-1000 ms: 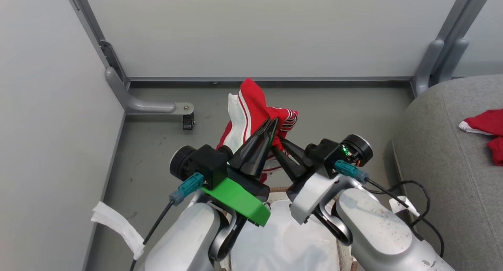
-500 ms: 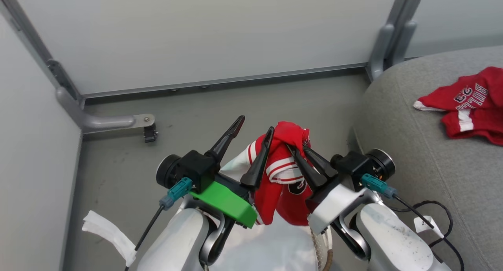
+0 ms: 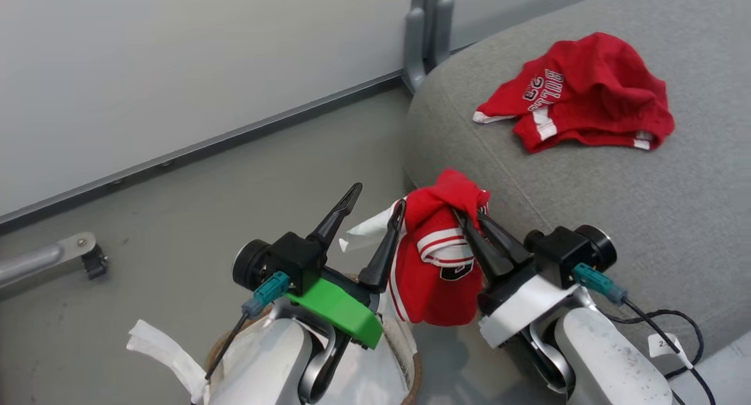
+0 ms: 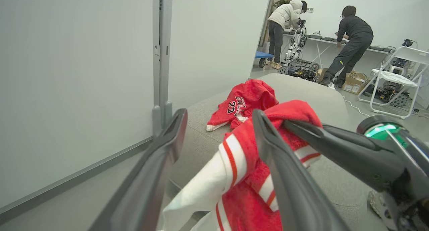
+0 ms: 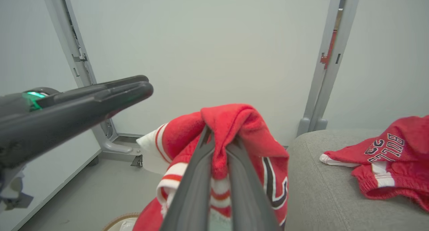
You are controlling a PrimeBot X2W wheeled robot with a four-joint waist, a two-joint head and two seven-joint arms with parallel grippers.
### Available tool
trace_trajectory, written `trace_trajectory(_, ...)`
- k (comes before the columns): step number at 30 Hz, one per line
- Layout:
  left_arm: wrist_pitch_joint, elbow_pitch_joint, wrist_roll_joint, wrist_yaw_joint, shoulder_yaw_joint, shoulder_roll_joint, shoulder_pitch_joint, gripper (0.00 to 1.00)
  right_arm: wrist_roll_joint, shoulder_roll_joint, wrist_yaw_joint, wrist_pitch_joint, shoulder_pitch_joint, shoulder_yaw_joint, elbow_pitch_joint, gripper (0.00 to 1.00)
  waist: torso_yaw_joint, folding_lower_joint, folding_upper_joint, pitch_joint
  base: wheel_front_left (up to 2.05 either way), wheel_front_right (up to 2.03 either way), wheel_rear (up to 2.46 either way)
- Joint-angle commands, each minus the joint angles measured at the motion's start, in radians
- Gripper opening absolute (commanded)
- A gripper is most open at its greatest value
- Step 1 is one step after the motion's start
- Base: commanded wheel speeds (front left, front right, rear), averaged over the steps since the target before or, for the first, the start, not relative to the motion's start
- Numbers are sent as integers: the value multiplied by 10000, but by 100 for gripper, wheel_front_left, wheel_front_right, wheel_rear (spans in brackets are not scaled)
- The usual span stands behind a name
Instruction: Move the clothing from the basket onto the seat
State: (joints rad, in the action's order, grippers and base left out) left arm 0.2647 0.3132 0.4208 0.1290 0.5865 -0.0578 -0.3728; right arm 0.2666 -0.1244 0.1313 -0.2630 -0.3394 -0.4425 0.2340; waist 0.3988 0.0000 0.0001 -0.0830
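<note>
One piece of the clothing, a red garment, already lies on the seat, well back from its edge. A second red jersey hangs in the air near that edge, pinched at its top fold by the closed right pincer. The left pincer stands wide and grips nothing. The jersey probably has to be carried over the cushion and released. Only white liner shows in the visible part of the basket; whether more clothing remains there cannot be told.

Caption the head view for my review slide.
Right gripper holds a red jersey aloft beside the open left gripper; another red garment lies on the seat.
</note>
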Motion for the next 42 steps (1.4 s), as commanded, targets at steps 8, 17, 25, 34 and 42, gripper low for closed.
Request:
trace_trajectory(8,-8,327,141,29,498,-144,-357,100,-267,-259,-10,-24,-12,1064,-421,0,1429,0,-1,-750,0,0,0)
trace_trajectory(17,-9,222,-27,29,512,-438,-518,100,-588,-1519,-10,-24,-2632,2189,-514,0,1429,0,-1,-1555,0,0,0)
trace_trajectory(25,-9,74,-278,30,859,-936,-1109,100,-590,-2637,-10,-24,-5598,4016,381,0,968,0,-1,-3085,0,0,0)
trace_trajectory(34,-9,55,-380,30,1243,-1473,-1973,100,-1320,-3051,-10,-24,-7155,5468,2741,0,333,0,-1,-4802,0,0,0)
trace_trajectory(42,-9,-177,-434,30,947,-1561,-2437,100,-2031,-2706,-11,-24,-6807,6748,4337,0,-216,0,-1,-5842,0,0,0)
